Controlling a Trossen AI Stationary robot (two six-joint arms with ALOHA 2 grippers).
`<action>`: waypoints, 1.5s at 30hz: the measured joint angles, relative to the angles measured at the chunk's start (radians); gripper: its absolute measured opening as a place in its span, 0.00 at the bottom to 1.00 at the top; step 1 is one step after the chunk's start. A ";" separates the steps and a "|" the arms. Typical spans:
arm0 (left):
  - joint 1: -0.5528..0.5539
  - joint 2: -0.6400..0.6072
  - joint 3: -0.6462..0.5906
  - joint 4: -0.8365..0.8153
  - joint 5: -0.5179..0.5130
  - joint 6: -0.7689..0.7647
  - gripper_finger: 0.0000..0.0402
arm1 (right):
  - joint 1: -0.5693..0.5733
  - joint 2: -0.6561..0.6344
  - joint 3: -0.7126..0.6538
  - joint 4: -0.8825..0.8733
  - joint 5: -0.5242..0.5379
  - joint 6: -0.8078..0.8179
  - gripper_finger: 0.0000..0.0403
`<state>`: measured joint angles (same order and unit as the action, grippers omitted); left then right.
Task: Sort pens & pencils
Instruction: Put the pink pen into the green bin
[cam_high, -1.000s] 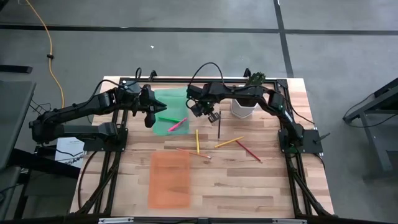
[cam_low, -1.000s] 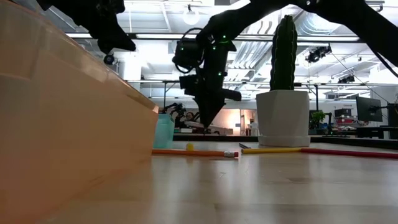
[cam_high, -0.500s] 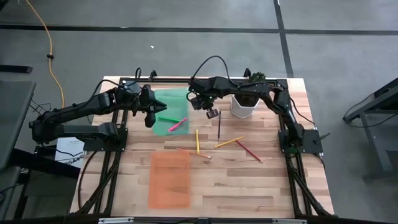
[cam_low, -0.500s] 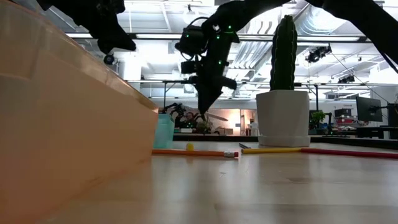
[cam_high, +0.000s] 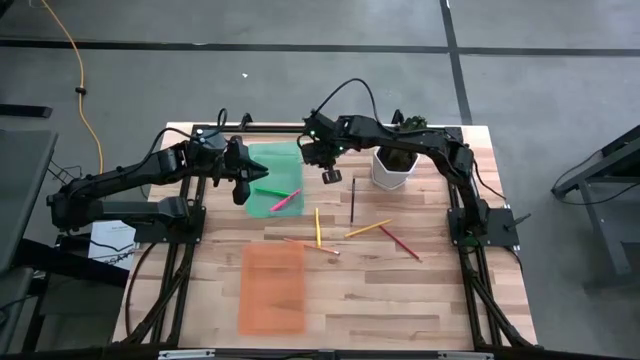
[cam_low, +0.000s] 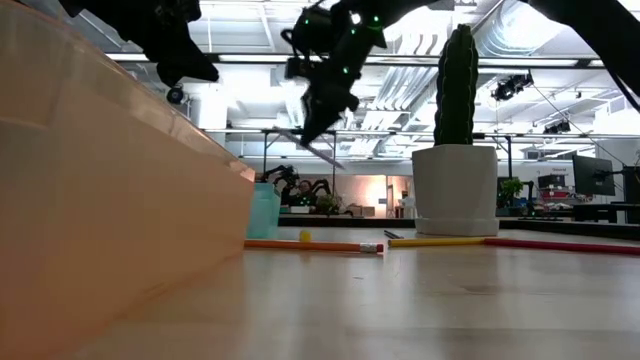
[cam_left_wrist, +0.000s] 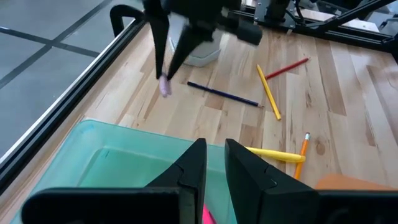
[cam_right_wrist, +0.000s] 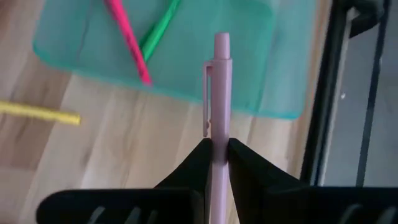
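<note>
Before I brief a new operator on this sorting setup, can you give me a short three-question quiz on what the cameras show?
1. True or false: the right gripper is shut on the pale pink pen.
2. Which pens already lie in the green tray? A) magenta pen and green pen B) yellow and pale pink C) none
3. Fill in: the left gripper hangs above the ____ tray, while the orange tray holds nothing.

Key:
1. True; it holds the pen up off the table.
2. A: the magenta pen and the green pen.
3. green
</note>
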<state>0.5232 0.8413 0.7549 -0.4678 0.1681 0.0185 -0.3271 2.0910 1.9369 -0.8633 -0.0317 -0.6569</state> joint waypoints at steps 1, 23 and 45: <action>0.000 0.000 0.000 0.000 0.000 0.000 0.12 | 0.000 0.000 0.018 0.001 -0.004 0.010 0.08; 0.000 0.000 0.000 0.002 0.000 0.011 0.12 | 0.000 -0.001 0.295 0.041 -0.107 0.192 0.03; 0.000 0.000 0.000 0.166 -0.036 0.022 0.12 | 0.000 -0.001 0.295 0.236 -0.289 0.416 0.04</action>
<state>0.5236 0.8410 0.7547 -0.3018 0.1317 0.0406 -0.3271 2.0899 2.2318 -0.6275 -0.3208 -0.2409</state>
